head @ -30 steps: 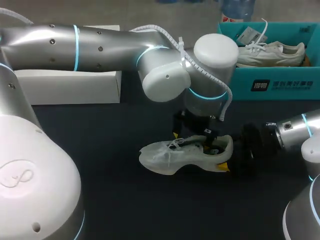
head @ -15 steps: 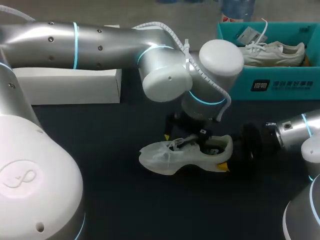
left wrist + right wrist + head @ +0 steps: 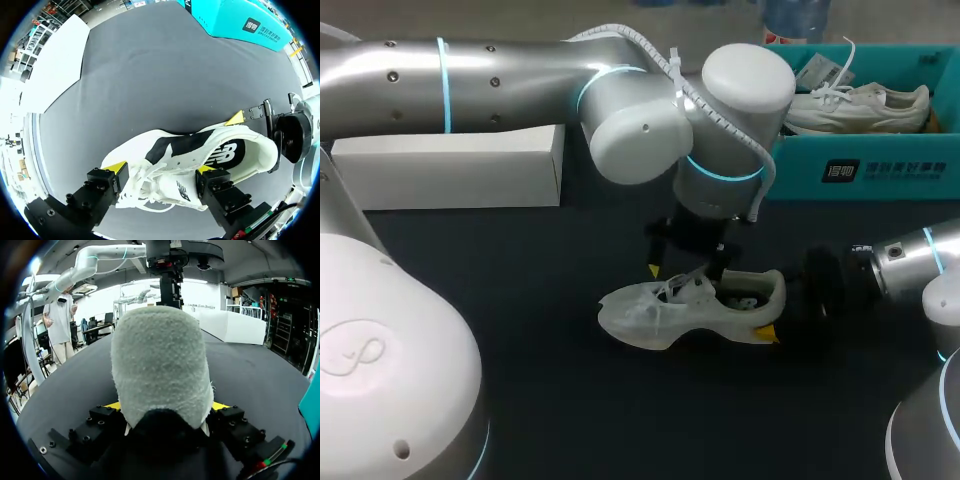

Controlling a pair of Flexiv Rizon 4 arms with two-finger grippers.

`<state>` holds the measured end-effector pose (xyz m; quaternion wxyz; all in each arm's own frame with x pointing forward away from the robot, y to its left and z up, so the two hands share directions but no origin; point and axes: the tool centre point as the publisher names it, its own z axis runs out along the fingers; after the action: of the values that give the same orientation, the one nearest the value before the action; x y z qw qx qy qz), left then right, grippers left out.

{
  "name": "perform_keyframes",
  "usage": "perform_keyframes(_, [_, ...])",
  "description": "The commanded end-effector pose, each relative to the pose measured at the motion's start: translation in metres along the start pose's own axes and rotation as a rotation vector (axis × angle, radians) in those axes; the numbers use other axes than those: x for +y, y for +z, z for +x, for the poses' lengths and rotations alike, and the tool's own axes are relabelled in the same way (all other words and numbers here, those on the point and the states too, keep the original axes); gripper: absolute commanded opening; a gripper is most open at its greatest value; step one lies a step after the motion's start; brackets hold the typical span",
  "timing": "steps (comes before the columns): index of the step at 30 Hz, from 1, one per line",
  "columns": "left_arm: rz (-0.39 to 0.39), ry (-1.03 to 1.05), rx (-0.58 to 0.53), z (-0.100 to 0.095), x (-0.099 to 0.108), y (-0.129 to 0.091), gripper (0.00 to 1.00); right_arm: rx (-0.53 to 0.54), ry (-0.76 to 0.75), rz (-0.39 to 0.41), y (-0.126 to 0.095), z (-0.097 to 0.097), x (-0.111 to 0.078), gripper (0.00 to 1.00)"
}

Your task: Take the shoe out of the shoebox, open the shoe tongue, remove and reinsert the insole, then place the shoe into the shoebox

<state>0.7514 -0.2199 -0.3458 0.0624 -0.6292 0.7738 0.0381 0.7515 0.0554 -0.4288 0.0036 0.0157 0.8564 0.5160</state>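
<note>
Jaws: left pair apart, right pair clamped on the shoe's heel. Far left on the table, a long white box (image 3: 450, 165), well apart from the work. The left arm reaches past the middle. The left gripper (image 3: 161, 168) hangs just above the laced midfoot of the shoe (image 3: 685, 308). In the left wrist view its yellow tips straddle the laces and tongue, one on either side, and I cannot tell whether either tip touches. I read no grip there. The shoe lies on the dark table (image 3: 520, 330), out of the shoebox, toe pointing left and heel right, sole down. The insole (image 3: 230, 152) shows through the opening and looks seated. The right gripper (image 3: 167, 406) comes in level from the right and holds the heel counter between its yellow tips, one on each flank. Far right at the back, the teal shoebox (image 3: 860, 170) holds a second shoe (image 3: 860, 105). Step in hand, as judged: opening the tongue, with extraction done and the insole untouched. The next move calls for the left gripper to drop, pinch the tongue's upper edge clear of the laces, and draw it toward the toe while the right keeps the heel pinned. Risk: snagging a lace loop instead.
</note>
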Motion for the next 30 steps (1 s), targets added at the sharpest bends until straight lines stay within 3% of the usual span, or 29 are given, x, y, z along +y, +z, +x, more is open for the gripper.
perform_keyframes(1, [-0.007,-0.007,0.028,-0.005,0.005,-0.009,0.46,-0.002,0.000,0.003,0.002,-0.001,-0.002,0.00])
perform_keyframes(5, [-0.035,-0.007,0.060,-0.006,0.011,-0.015,0.24,-0.002,0.000,0.003,0.002,-0.001,-0.002,0.00])
perform_keyframes(8, [-0.043,-0.004,0.071,-0.005,0.016,-0.017,0.17,-0.002,0.000,0.003,0.002,-0.001,-0.002,0.00])
perform_keyframes(10, [-0.058,-0.002,0.087,-0.004,0.020,-0.017,0.00,-0.002,0.000,0.003,0.002,-0.001,-0.002,0.00])
perform_keyframes(16, [-0.114,0.019,0.152,-0.008,0.027,-0.021,0.00,-0.002,0.000,0.003,0.002,-0.001,-0.002,0.00])
perform_keyframes(30, [-0.198,0.005,0.310,-0.043,0.026,-0.035,0.00,-0.002,0.000,0.003,0.002,-0.001,-0.002,0.00])
